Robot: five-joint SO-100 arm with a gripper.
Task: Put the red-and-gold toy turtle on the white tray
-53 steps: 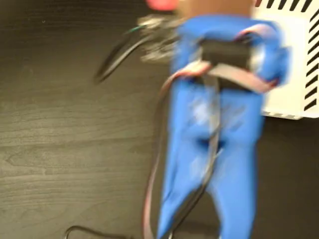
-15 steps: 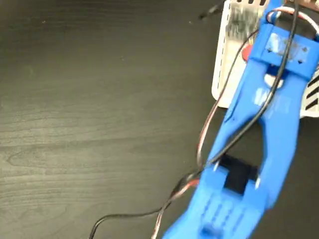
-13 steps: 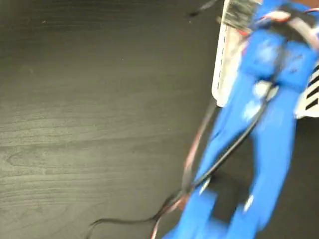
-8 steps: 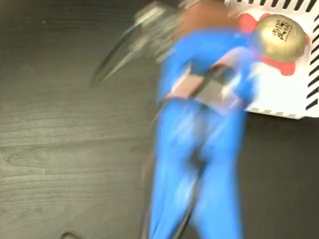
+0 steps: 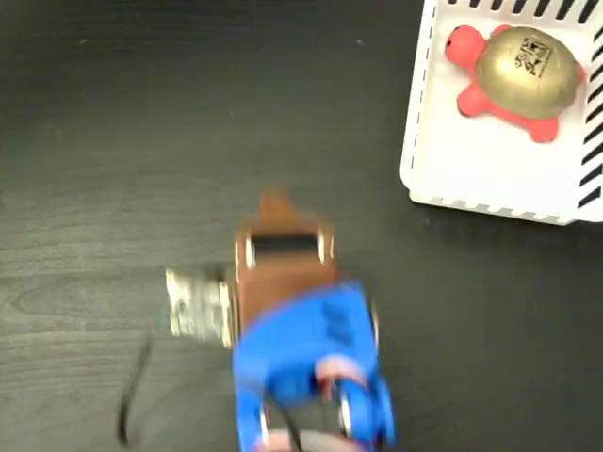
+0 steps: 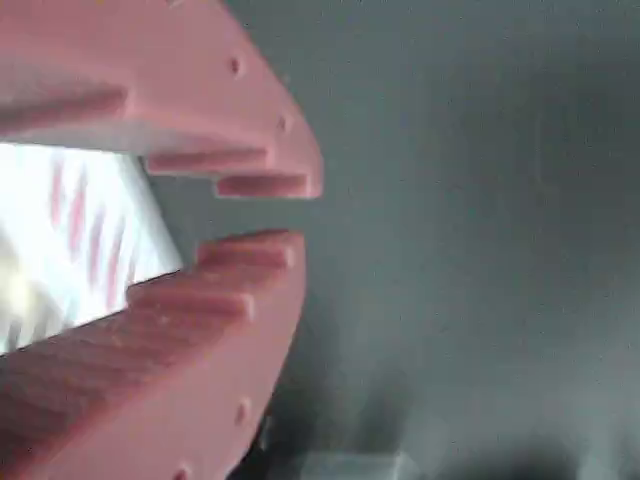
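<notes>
Turtle location: the red-and-gold toy turtle (image 5: 516, 75) lies on the white tray (image 5: 471, 169), in the fixed view at about 1 o'clock of the frame, gold shell up, red head pointing toward 9 o'clock. It rests inside the rim, in the tray's upper part.
Tray location: on the dark bench (image 5: 141, 141), at the upper right of the fixed view; part of it runs out of frame.
Arm location: the blue arm (image 5: 306, 377) sits at about 6 o'clock of the fixed view, well apart from tray and turtle. The picture is motion-blurred.
Claw state: the claw (image 6: 262, 212) holds nothing. In the wrist view the two reddish jaws stand a little apart at the tips, with a narrow gap between the toothed edges and no object in it.
Task status (judgement): placement appears complete, since the turtle is on the tray and free of the claw.
Step in hand (judgement): retreat of the arm to a rest pose.
Good practice (judgement): keep the claw path over bare bench toward 6 o'clock, away from the tray rim, so that neither tray nor turtle is nudged. Keep the loose black cable (image 5: 132, 395) at 7 o'clock clear of the joints.
Count, turtles: one.
Count, trays: one.
Count, arms: one, with one claw.
Count, other loose objects on the bench: none seen apart from the cable.
</notes>
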